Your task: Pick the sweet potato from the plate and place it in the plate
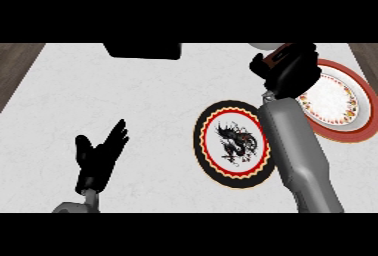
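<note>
I read this as the carry step: my right hand [289, 67] is curled round a reddish-brown, rounded sweet potato [275, 56], of which only a sliver shows between the black fingers, so it is up off any plate. Just right of and below that hand lies the glossy white round plate with a red rim and a flowered border [347, 107]. Down and to the left of the hand sits the black-rimmed round plate with a red ring and a dark dragon-like print [232, 145], partly under my grey forearm. Next I judge I must swing the hand over that plate, lower, and uncurl. My left hand [100, 155] rests spread and holding nothing, well apart at the lower left, on the pale speckled stone-like counter [125, 90].
</note>
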Controlling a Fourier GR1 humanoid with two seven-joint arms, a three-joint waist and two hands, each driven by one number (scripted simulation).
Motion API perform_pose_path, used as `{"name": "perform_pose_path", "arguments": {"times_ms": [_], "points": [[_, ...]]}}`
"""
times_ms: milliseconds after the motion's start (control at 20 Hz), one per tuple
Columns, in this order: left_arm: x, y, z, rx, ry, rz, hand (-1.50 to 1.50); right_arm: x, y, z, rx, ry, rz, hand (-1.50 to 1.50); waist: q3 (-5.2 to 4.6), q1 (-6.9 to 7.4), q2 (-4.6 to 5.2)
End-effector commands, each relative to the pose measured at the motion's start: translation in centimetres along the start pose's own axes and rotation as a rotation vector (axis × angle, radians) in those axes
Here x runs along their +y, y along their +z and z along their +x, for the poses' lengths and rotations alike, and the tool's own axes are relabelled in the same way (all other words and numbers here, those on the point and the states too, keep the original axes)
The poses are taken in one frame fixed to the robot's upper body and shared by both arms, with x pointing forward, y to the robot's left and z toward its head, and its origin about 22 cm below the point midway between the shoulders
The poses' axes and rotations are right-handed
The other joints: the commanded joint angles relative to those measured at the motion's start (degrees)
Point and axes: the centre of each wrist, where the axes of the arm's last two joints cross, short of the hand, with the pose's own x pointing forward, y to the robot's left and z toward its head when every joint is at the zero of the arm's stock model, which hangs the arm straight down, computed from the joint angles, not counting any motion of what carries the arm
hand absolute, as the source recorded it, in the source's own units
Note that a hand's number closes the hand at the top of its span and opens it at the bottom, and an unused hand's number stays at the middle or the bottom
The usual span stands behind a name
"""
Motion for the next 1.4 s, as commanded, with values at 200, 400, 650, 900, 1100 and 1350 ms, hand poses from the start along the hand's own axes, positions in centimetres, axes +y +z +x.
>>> {"name": "perform_pose_path", "arguments": {"times_ms": [200,400,650,900,1100,1350], "points": [[-0.1,0.0,-0.1,0.007,0.002,0.026,0.0,1.3,-4.7,-5.5,0.194,-0.023,-0.228,1.5,-0.02,-1.35,-0.23],[0.7,0.7,-0.3,0.003,0.0,0.018,0.0,2.4,-5.5,-10.3,0.205,-0.015,-0.27,1.5,0.04,-1.03,-0.28],[1.2,-1.0,0.9,-0.001,0.026,0.043,0.0,1.5,-10.4,-13.8,0.253,0.011,-0.31,1.5,0.09,-1.42,-0.13],[0.9,-0.2,0.0,-0.007,0.009,0.013,0.0,1.7,-11.4,-16.6,0.26,0.031,-0.314,1.5,0.13,-0.83,-0.07],[0.9,0.0,0.8,-0.004,0.008,0.001,0.0,1.7,-11.9,-17.4,0.467,0.104,-0.141,1.5,0.28,-0.13,0.15],[1.7,0.1,0.6,-0.017,-0.009,-0.001,0.0,1.0,-13.1,-18.7,0.474,0.139,0.04,-1.5,0.41,-0.36,0.12]]}}
